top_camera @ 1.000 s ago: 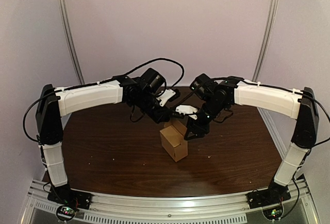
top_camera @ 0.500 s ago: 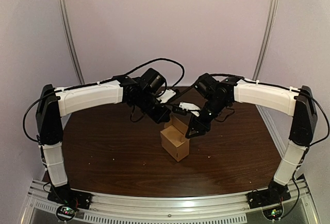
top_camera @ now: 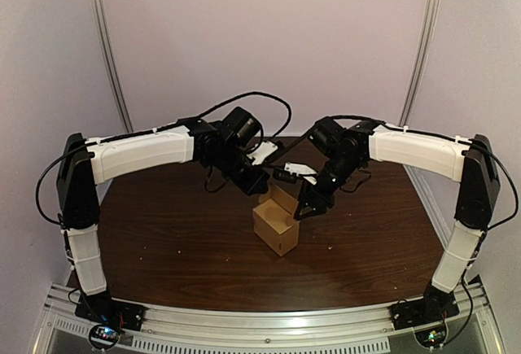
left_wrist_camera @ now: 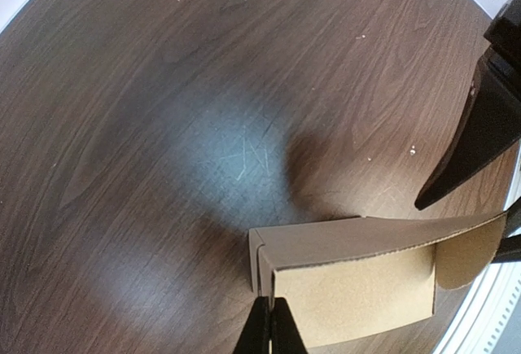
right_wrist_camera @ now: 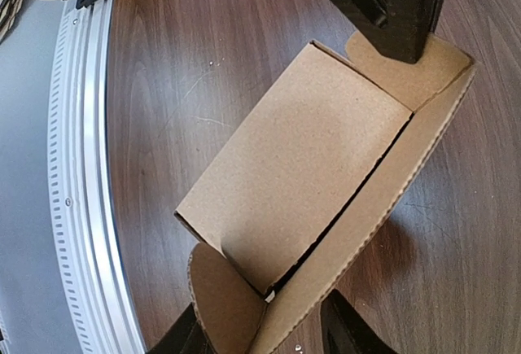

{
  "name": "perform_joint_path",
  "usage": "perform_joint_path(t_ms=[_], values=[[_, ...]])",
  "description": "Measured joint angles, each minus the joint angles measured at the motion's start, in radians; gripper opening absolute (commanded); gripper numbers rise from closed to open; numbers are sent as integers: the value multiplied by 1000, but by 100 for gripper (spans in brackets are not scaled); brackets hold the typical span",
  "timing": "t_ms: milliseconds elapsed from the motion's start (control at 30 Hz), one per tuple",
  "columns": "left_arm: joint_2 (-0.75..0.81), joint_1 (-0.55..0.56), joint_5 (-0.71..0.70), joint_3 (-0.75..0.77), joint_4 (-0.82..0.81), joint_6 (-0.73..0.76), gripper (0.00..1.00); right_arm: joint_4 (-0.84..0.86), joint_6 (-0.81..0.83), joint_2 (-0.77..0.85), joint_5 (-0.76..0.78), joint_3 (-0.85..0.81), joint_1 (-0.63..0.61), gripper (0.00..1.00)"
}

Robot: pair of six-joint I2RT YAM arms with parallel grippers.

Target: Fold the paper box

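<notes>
A small brown paper box (top_camera: 275, 224) stands on the dark wooden table (top_camera: 163, 248), its lid flap raised toward the back. My left gripper (top_camera: 260, 185) comes down on the box's far end. In the left wrist view its fingers (left_wrist_camera: 271, 321) are shut, pinching the corner edge of the box (left_wrist_camera: 358, 289). My right gripper (top_camera: 307, 205) sits at the box's right side. Seen from the right wrist, the right gripper (right_wrist_camera: 264, 334) is open and straddles the rounded end tab and lid edge of the box (right_wrist_camera: 301, 167). The left gripper (right_wrist_camera: 391, 12) covers the far tab.
A ribbed aluminium rail (top_camera: 260, 321) runs along the table's front edge and shows again as the rail (right_wrist_camera: 81, 167) in the right wrist view. Two metal posts (top_camera: 106, 45) rise behind the table. Small crumbs dot the wood.
The right gripper has risen a little and drawn back, and the box's lid flap stands slightly higher. The left arm has hardly moved.
</notes>
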State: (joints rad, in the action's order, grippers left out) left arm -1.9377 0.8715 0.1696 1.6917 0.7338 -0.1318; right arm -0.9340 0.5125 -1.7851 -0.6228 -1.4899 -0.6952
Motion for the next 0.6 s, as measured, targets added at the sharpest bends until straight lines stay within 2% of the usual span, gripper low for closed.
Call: perform_joint_path(t_ms=[333,600], values=[[0,4,36,2,9,10,0,-46,106,2,41,-13,-34,44],[0,4,48,5,25,16,0,-73,98,2,8,-45,-5,44]])
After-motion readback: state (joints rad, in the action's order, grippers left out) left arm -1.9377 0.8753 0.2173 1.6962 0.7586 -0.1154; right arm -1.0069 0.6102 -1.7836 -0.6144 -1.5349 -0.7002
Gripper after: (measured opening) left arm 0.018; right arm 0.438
